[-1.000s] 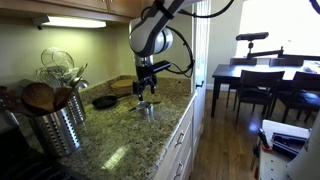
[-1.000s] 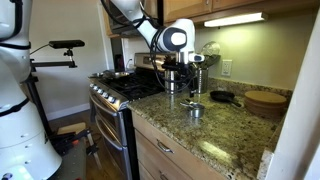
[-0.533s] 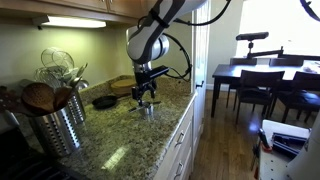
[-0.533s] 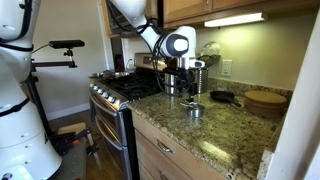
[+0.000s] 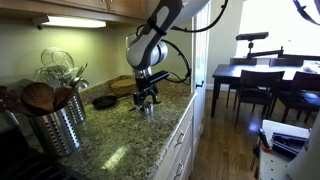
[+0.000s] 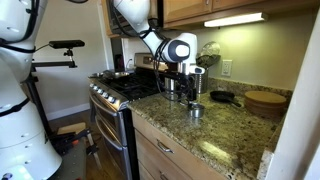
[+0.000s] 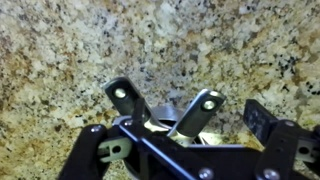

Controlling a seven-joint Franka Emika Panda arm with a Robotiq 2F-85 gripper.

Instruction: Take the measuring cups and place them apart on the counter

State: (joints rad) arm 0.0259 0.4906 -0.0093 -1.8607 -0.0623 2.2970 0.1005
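Note:
The measuring cups (image 5: 148, 109) (image 6: 195, 110) sit nested together on the speckled granite counter (image 5: 120, 140) (image 6: 225, 135), close to its front edge. My gripper (image 5: 147, 98) (image 6: 193, 95) hangs just above them, open and holding nothing. In the wrist view two flat black handles (image 7: 200, 108) fan upward from the measuring cups (image 7: 150, 120). The bowls are mostly hidden behind the gripper (image 7: 180, 135). One black finger pad (image 7: 263, 120) stands to the right of the handles, and the opposite finger is at the lower left.
A perforated steel utensil canister (image 5: 55, 122) stands near one end of the counter. A black skillet (image 5: 104, 101) (image 6: 222, 97) and a wooden box (image 6: 265, 100) lie behind the cups. A stove (image 6: 125, 90) adjoins the counter. A dark dining table (image 5: 260, 72) stands beyond.
The arm has lowered the gripper closer to the measuring cups. The jaws have stayed open and the cups have not moved.

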